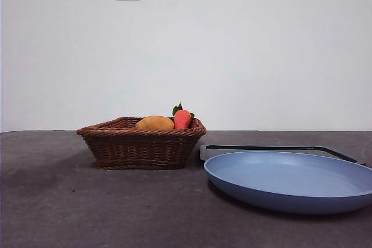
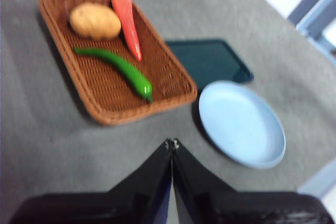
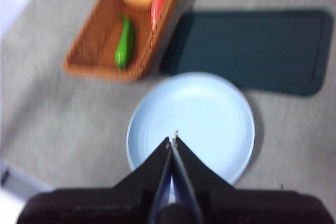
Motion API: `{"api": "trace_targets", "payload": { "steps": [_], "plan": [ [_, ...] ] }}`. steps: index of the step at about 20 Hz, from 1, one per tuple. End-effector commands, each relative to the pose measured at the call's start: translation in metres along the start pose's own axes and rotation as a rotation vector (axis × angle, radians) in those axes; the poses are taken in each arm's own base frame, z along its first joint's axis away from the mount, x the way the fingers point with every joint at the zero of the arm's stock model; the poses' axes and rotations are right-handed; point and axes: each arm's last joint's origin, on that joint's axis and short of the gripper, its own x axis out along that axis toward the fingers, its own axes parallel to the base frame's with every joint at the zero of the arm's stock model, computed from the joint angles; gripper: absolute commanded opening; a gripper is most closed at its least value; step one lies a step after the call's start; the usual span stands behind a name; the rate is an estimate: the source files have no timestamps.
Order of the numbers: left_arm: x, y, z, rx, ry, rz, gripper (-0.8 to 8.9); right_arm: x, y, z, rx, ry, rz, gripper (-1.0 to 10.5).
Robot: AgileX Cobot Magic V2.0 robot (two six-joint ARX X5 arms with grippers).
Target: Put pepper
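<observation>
The green pepper point(image 2: 119, 68) lies in the brown wicker basket point(image 2: 100, 90), beside a red-orange carrot point(image 2: 127, 23) and a yellow-orange oval fruit point(image 2: 95, 21). It also shows in the right wrist view point(image 3: 124, 44). In the front view the basket point(image 1: 141, 143) hides the pepper. The blue plate point(image 1: 290, 179) is empty and sits to the right of the basket. My left gripper point(image 2: 171, 143) is shut and empty, high above the table short of the basket. My right gripper point(image 3: 174, 140) is shut and empty, high above the plate point(image 3: 190, 124).
A dark flat tray point(image 3: 252, 51) lies behind the plate, next to the basket. It shows in the left wrist view point(image 2: 208, 60) and as a thin edge in the front view point(image 1: 273, 148). The grey table point(image 1: 70, 207) spreads in front of the basket.
</observation>
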Motion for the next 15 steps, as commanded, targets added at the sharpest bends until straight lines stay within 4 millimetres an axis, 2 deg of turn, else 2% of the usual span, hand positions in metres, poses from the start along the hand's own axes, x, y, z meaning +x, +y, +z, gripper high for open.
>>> {"api": "trace_targets", "payload": {
  "steps": [1, 7, 8, 10, 11, 15],
  "plan": [
    [-0.0033, -0.0025, 0.0018, 0.066, 0.054, -0.011, 0.06, -0.0027, 0.0038, 0.0060, -0.102, 0.063, 0.014, 0.1],
    [-0.0040, -0.0031, -0.0024, 0.059, 0.092, -0.024, 0.15, 0.0010, 0.0037, 0.0048, -0.101, 0.122, 0.024, 0.3],
    [-0.0040, -0.0031, -0.0025, 0.058, 0.093, -0.024, 0.73, 0.0010, 0.0037, 0.0048, -0.101, 0.122, 0.024, 0.7],
    [-0.0040, -0.0031, -0.0024, 0.058, 0.092, -0.024, 3.19, 0.0010, 0.0037, 0.0048, -0.081, 0.123, 0.023, 2.4],
    [-0.0040, -0.0033, -0.0024, 0.057, 0.092, -0.030, 3.81, 0.0011, 0.0037, 0.0048, -0.060, 0.124, 0.022, 3.1],
    [-0.0040, -0.0034, -0.0016, 0.053, 0.086, -0.031, 3.78, 0.0041, 0.0021, 0.0058, -0.045, 0.136, 0.021, 3.2]
  ]
}}
